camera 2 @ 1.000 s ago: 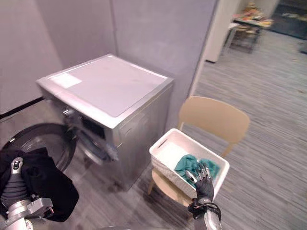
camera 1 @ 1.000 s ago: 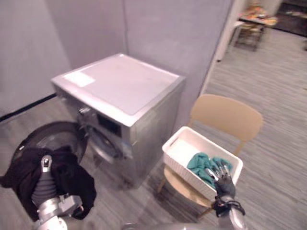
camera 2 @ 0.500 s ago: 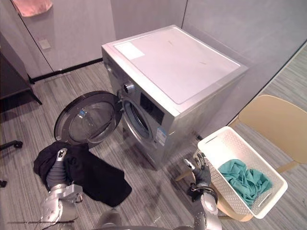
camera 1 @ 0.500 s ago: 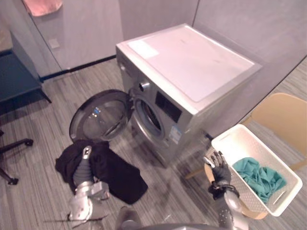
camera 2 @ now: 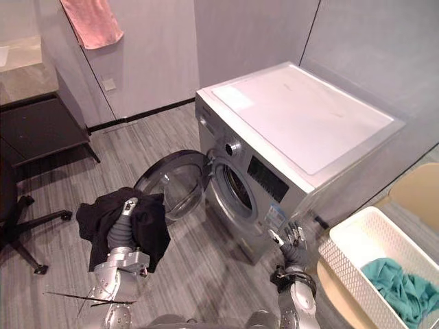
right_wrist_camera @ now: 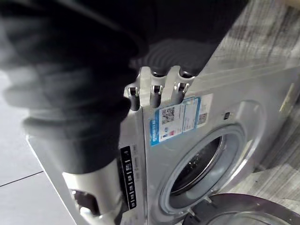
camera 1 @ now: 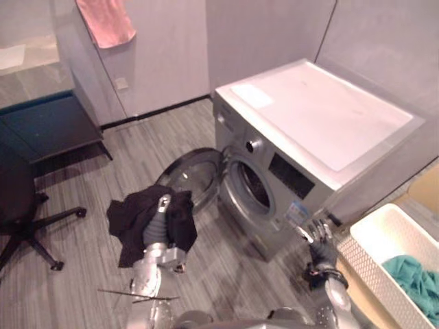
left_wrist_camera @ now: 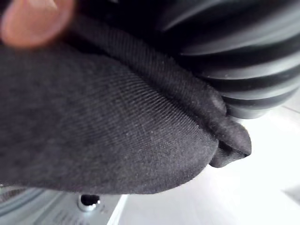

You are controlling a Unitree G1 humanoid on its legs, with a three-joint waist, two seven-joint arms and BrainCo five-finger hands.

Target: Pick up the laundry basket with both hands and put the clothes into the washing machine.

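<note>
A silver washing machine [camera 1: 322, 123] stands with its round door [camera 1: 195, 179] swung open and the drum [camera 1: 252, 193] dark inside. A black garment [camera 1: 147, 219] is draped over my left hand [camera 2: 122, 229], held up in front of the open door; the cloth hides the fingers. In the left wrist view the same black cloth [left_wrist_camera: 108, 131] lies against the hand's ribbed cover. My right hand [camera 1: 319, 240] is open with straight fingers [right_wrist_camera: 157, 89], empty, by the washer's lower front corner. The white laundry basket [camera 1: 384, 240] with teal clothes [camera 1: 418, 281] sits to its right on a tan chair [camera 1: 422, 188].
A black office chair [camera 1: 20, 205] stands on the wood floor at far left, beside a dark low cabinet [camera 1: 48, 127]. A pink towel [camera 1: 106, 20] hangs on the grey wall behind. Open floor lies between the washer door and the office chair.
The camera has swung left, so the basket now sits at the right edge. My right hand has left the teal clothes and is now by the washer's front. The left arm still carries the black garment.
</note>
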